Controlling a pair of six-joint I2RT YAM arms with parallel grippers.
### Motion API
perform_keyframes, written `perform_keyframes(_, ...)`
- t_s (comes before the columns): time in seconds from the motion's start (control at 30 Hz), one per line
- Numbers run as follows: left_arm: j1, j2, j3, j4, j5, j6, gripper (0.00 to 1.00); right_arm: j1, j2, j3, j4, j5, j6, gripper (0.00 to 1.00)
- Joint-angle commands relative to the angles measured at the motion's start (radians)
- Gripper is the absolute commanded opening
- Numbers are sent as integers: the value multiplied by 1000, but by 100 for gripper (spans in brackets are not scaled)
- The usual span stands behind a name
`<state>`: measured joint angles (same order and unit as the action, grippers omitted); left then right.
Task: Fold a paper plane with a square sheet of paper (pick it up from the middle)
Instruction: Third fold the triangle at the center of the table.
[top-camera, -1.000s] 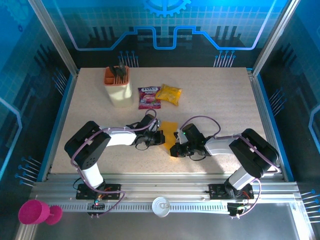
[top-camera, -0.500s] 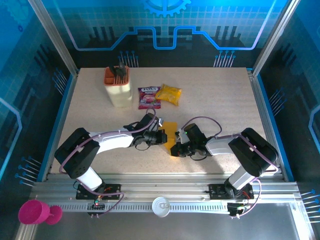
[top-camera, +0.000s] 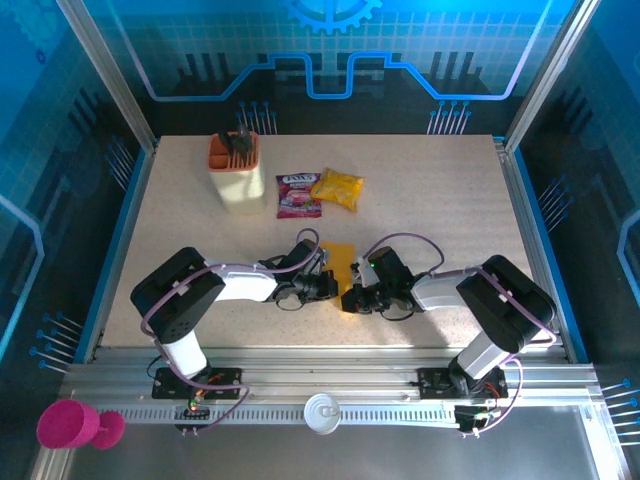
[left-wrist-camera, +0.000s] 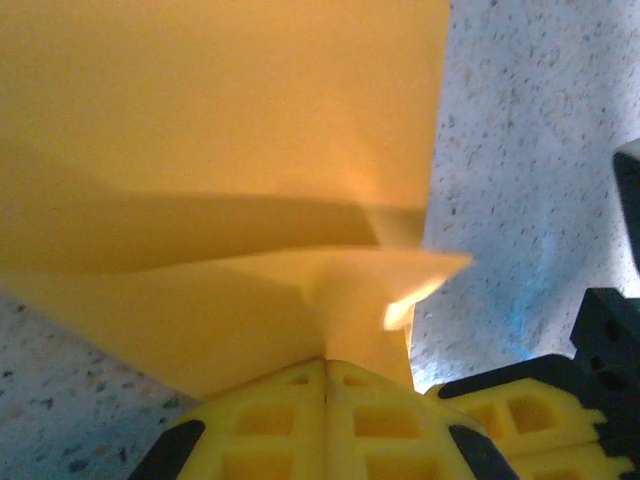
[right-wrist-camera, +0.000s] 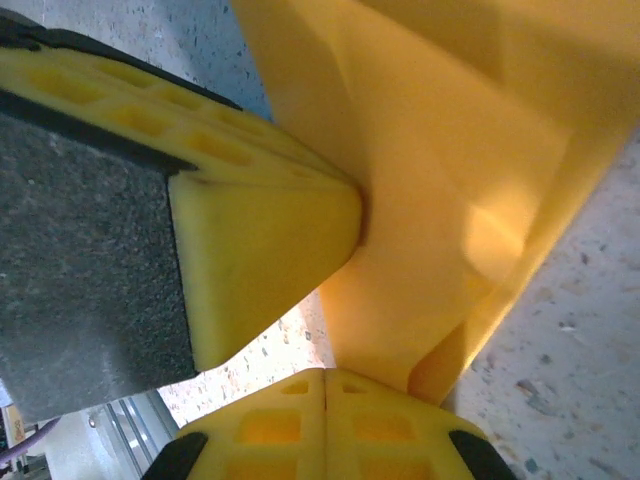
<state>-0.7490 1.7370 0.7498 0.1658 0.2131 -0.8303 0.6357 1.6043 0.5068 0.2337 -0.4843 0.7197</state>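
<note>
You are mid-fold. Your left tool (left-wrist-camera: 325, 365), shut and empty, is pressed and your right tool (right-wrist-camera: 325, 375) is clenched on the square sheet of paper (top-camera: 342, 258), partly creased, just 6 o'clock of worktop (top-camera: 450, 200) centre. The next move likely calls for pressing the crease flat before the right tool lets go.

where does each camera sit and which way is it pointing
Top external: above and behind the arms, looking down on the table; both arms show, left gripper and right gripper meeting at the square sheet of paper.
Left wrist: on the left wrist, looking along its shut yellow fingers into the creased paper.
Right wrist: on the right wrist, looking past its own fingers at the paper, the left gripper's finger alongside.
Shared: both wrist views show the clamped paper and the speckled tabletop.
</note>
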Motion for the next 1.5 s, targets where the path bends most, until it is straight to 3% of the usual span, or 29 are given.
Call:
perform_keyframes(0.0, 0, 36, -4, -11, -66, -33, 0, -33, 53, -29, -176, 113, 0, 0)
perform_keyframes(0.2, 26, 24, 3, -60, -122, -37, 0, -34, 72, -22, -227, 140, -4, 0)
perform_keyframes(0.57, 138, 29, 39, -107, -106, 44, 0, -36, 80, -19, -270, 175, -1, 0)
perform_keyframes(1.2, 317, 68, 135, -248, -167, 154, 0, -76, 59, 3, -310, 133, -69, 0)
perform_keyframes(1.47, 295, -68, 152, -296, -125, 193, 0, -102, 56, 72, -407, 112, -183, 0)
